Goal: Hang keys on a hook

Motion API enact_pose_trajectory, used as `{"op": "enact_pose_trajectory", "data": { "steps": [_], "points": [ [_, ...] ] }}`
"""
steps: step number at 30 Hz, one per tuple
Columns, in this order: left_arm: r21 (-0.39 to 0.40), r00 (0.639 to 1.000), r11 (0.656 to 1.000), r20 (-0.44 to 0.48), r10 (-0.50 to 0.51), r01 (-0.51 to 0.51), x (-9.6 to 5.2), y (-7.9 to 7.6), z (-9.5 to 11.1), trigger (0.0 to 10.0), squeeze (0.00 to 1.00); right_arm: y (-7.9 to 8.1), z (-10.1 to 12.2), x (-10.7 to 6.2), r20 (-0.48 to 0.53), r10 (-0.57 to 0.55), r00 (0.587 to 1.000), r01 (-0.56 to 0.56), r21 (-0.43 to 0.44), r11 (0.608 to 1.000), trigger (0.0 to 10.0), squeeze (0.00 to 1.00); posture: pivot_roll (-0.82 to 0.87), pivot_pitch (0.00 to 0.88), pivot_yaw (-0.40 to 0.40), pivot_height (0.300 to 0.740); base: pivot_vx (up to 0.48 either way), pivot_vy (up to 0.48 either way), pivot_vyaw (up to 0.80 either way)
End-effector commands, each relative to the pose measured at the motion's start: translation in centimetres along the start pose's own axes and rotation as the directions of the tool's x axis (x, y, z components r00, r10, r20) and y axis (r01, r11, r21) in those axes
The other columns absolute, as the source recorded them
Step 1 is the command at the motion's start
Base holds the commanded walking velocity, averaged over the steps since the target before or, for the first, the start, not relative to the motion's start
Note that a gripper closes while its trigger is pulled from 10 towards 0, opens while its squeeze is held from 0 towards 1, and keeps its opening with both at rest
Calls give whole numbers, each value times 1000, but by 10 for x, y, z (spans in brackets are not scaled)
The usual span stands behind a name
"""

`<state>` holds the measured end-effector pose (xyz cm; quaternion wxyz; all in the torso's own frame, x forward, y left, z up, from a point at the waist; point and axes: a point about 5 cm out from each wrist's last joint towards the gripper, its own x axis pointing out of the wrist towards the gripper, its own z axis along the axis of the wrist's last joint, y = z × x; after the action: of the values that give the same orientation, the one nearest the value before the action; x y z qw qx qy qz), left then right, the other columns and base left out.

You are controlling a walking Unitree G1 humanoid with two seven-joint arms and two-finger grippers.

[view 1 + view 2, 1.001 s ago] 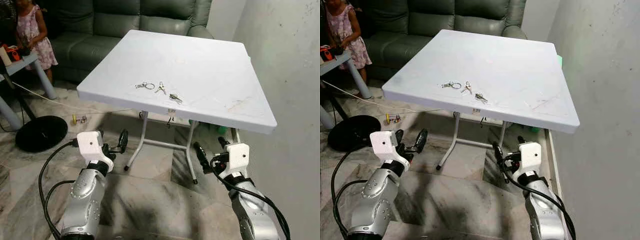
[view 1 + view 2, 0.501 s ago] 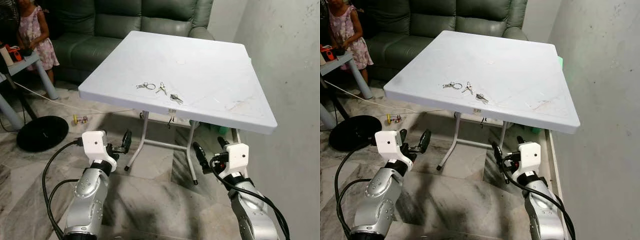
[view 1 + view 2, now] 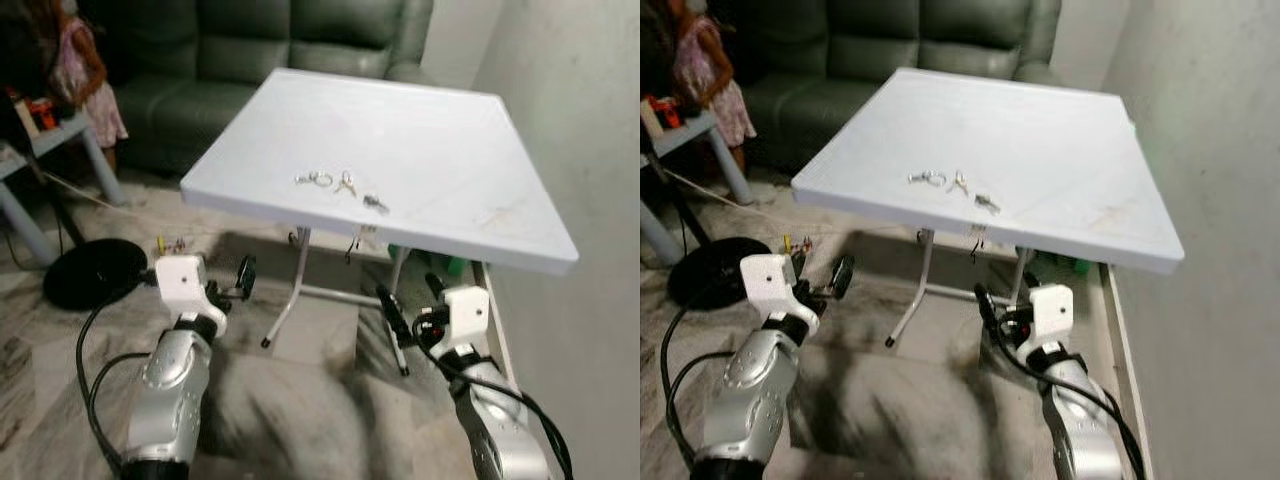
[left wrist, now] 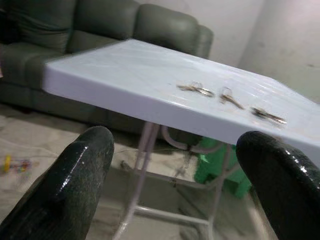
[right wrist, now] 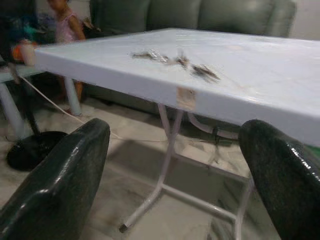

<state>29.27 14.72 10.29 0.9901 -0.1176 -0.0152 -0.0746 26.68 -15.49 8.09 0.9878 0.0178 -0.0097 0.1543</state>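
Note:
Three small sets of keys lie near the front edge of a white folding table (image 3: 400,130): a key ring (image 3: 315,179), a middle key (image 3: 346,184) and a right key (image 3: 376,204). Both grippers hover in front of the table, slightly above its top and well short of the keys. My left gripper (image 3: 222,283) is open with nothing between its fingers; its wrist view looks across at the keys (image 4: 197,89) over the table edge. My right gripper (image 3: 412,298) is open and empty too, and its wrist view shows the keys (image 5: 205,72) on top.
A green sofa (image 3: 300,40) stands behind the table. A person in a pink dress (image 3: 85,70) stands at a small table far left. A black round base (image 3: 90,270) and a cable lie on the marble floor. A pale wall (image 3: 580,100) runs close along the right.
The whole picture has shifted right and blurred, so the camera has moved. The keys lie where they were on the table, and both grippers stay open.

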Motion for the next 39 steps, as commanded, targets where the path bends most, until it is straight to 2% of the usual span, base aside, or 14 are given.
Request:
{"op": "enact_pose_trajectory", "data": {
  "steps": [1,13,17,24,39],
  "points": [
    [3,1000,1000,-11,-3,3,-1,0,-1,10000,0,-1,3,1,8,-8,1000,8,6,1000,10000,0,28,0,-69,702,0,480,0],
    [3,1000,1000,-7,4,-4,-1,0,-1,10000,0,-1,3,0,5,0,1000,0,5,1000,10000,0,28,0,-74,702,0,467,0],
    [29,1000,999,-17,14,-13,0,1,-2,10000,0,-1,3,0,4,-2,1000,2,5,1000,10000,0,27,0,-74,702,0,0,0],
    [25,1000,1000,-4,-11,11,-2,0,-1,10000,0,0,4,0,7,-1,1000,1,5,1000,10000,0,30,0,-74,702,0,0,0],
    [39,1000,999,-3,-21,21,-3,-2,-1,10000,0,0,5,2,8,2,1000,-2,5,1000,10000,0,31,0,-73,702,401,0,0]
  ]
}}
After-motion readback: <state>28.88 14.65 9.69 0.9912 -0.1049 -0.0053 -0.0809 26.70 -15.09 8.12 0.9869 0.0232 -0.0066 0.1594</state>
